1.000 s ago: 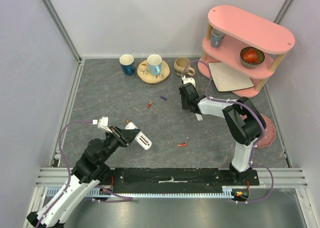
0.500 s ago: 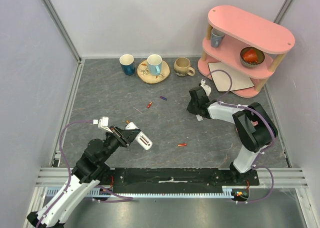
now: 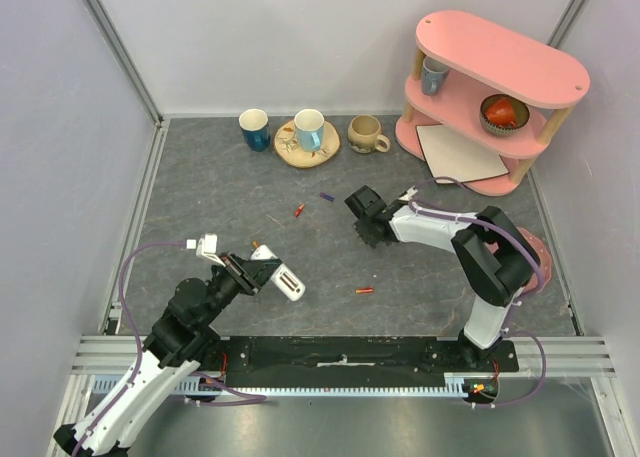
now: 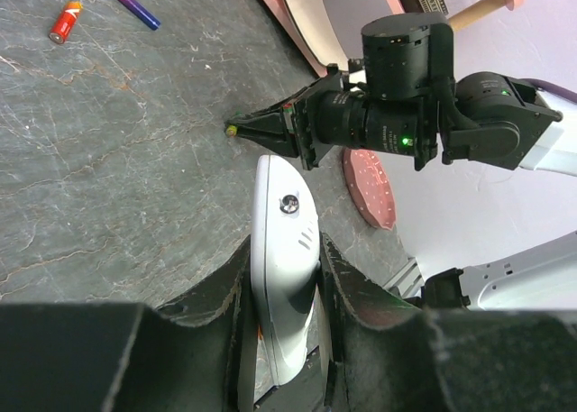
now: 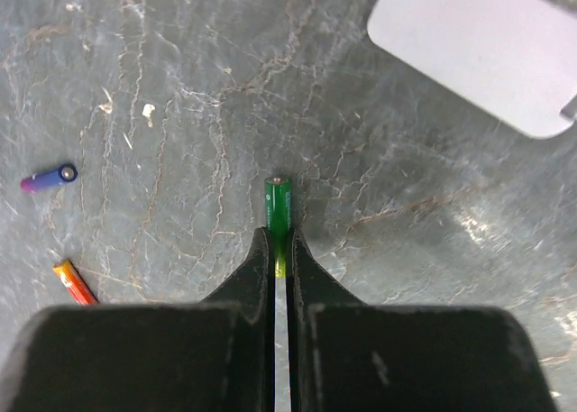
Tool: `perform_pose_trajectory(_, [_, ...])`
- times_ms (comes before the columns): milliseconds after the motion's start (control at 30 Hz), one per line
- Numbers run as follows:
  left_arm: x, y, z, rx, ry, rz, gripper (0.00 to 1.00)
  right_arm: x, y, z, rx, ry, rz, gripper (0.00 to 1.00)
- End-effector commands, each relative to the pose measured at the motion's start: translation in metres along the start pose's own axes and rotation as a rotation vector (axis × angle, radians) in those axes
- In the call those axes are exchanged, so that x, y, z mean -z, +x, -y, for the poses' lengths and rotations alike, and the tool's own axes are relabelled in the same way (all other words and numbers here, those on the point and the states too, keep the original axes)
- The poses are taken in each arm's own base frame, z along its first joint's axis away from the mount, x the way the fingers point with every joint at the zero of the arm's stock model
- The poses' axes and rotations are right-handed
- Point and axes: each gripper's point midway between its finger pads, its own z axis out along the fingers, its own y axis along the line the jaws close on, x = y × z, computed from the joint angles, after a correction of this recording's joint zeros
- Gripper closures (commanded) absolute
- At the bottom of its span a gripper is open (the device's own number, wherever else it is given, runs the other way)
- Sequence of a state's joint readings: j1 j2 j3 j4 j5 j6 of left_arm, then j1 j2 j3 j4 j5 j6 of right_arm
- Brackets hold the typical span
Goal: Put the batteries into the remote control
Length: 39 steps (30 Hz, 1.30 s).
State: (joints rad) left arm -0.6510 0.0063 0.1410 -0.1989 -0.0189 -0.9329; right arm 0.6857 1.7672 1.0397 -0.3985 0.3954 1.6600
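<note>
Right wrist: green battery point(image 5: 278, 203) on table under closed, empty pincer point(image 5: 279, 240).

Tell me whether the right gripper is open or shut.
Shut: in the right wrist view the right gripper holds nothing, its tips over the green battery's near end.

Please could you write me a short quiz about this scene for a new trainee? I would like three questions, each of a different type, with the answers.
1. True or false: the left gripper holds the remote control.
2. Which battery is the right gripper shut just above? A red-orange; B green; C purple.
3. Name the flat white thing on the lowest level of the pink shelf.

Key:
1. True.
2. B, the green battery.
3. The white square card.
</note>
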Motion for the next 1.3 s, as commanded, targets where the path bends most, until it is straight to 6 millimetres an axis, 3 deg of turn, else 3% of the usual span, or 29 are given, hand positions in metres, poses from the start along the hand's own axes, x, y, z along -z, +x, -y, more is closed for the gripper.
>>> perform_pose_trajectory(0, [0.009,-0.018,0.028,0.018,0.102,0.06,0.98,-0.01,0.0,0.011,-0.2,0.096,0.069,1.0])
perform_pose_trajectory(200, [0.01,-0.019,0.029,0.017,0.104,0.063,0.98,-0.008,0.002,0.002,-0.204,0.092,0.094,1.0])
perform_pose_trajectory(333, [0.009,-0.018,0.027,0.018,0.098,0.058,0.98,-0.011,0.006,0.007,-0.177,0.111,0.082,0.98])
perform_pose_trajectory(500, [0.009,-0.016,0.026,0.027,0.097,0.055,0.98,-0.015,0.013,0.017,-0.139,0.139,0.061,0.73])
perform_pose_trajectory(700, [0.009,-0.017,0.026,0.023,0.1,0.058,0.98,-0.016,0.016,0.023,-0.119,0.153,0.042,0.58])
perform_pose_trajectory(800, [0.009,-0.013,0.028,0.02,0.108,0.039,0.98,-0.006,0.011,0.01,-0.05,0.107,0.046,0.56])
perform_pose_trajectory(833, [0.009,-0.013,0.027,0.02,0.107,0.036,0.98,0.003,0.006,-0.007,-0.032,0.061,0.05,0.55])
perform_pose_trajectory(933, [0.009,-0.011,0.027,0.02,0.106,0.032,0.98,0.023,-0.009,-0.033,0.158,-0.02,0.084,0.52])
perform_pose_trajectory(967, [0.01,-0.011,0.027,0.019,0.108,0.029,0.98,0.029,-0.016,-0.039,0.216,-0.04,0.105,0.45])
perform_pose_trajectory(1033, [0.009,-0.011,0.026,0.02,0.106,0.029,0.98,0.042,-0.028,-0.05,0.445,-0.078,0.143,0.4])
perform_pose_trajectory(1067, [0.009,-0.011,0.026,0.021,0.106,0.029,0.98,0.043,-0.031,-0.052,0.527,-0.088,0.158,0.36])
perform_pose_trajectory(1100, [0.009,-0.01,0.025,0.023,0.102,0.029,0.98,0.045,-0.036,-0.057,0.736,-0.116,0.18,0.35])
perform_pose_trajectory(1167, [0.008,-0.01,0.024,0.023,0.099,0.03,0.98,0.043,-0.036,-0.055,0.923,-0.155,0.183,0.31])
perform_pose_trajectory(1200, [0.008,-0.01,0.023,0.025,0.095,0.031,0.98,0.042,-0.031,-0.063,0.974,-0.221,0.175,0.29])
perform_pose_trajectory(1267, [0.007,-0.009,0.021,0.025,0.091,0.03,0.98,0.031,-0.025,-0.053,1.156,-0.259,0.138,0.24])
